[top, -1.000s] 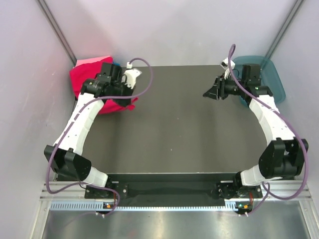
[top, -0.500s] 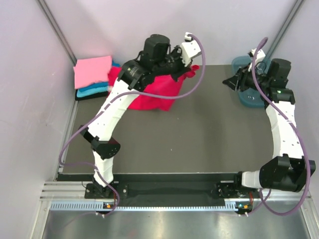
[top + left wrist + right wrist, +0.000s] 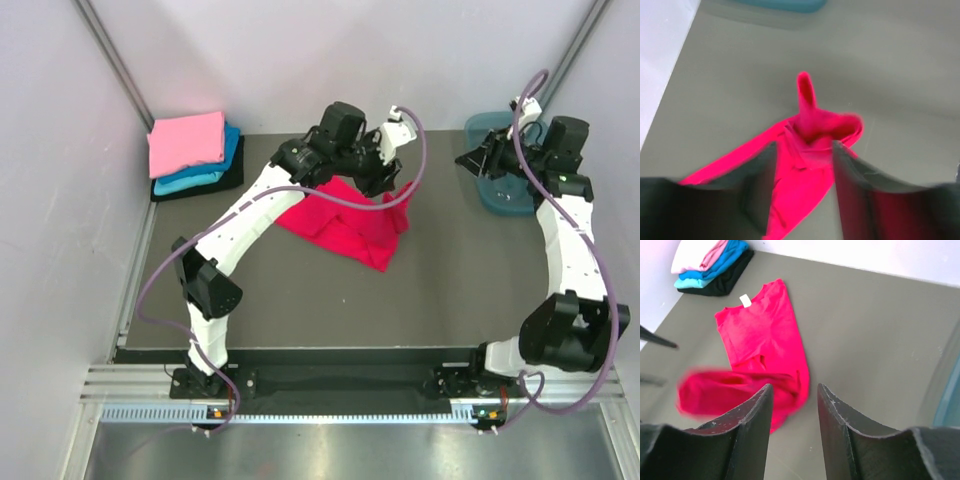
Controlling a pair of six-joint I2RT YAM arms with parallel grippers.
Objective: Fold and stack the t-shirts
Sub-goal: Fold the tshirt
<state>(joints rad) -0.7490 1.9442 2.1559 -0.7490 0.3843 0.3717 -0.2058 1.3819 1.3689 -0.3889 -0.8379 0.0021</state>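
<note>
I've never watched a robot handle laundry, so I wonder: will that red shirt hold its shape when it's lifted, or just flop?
Probably flop. The red shirt already lies rumpled and creased beneath the open left gripper, so it seems soft and limp. It likely weighs little, since it is only a t-shirt. On the table it should drag rather than roll.

The left gripper is open above the red t-shirt on the grey table.

Left arm: extended far forward, wrist high, left end effector open above red fabric. Right arm: reaching up its own side, right end effector with fingers parted, empty.
</note>
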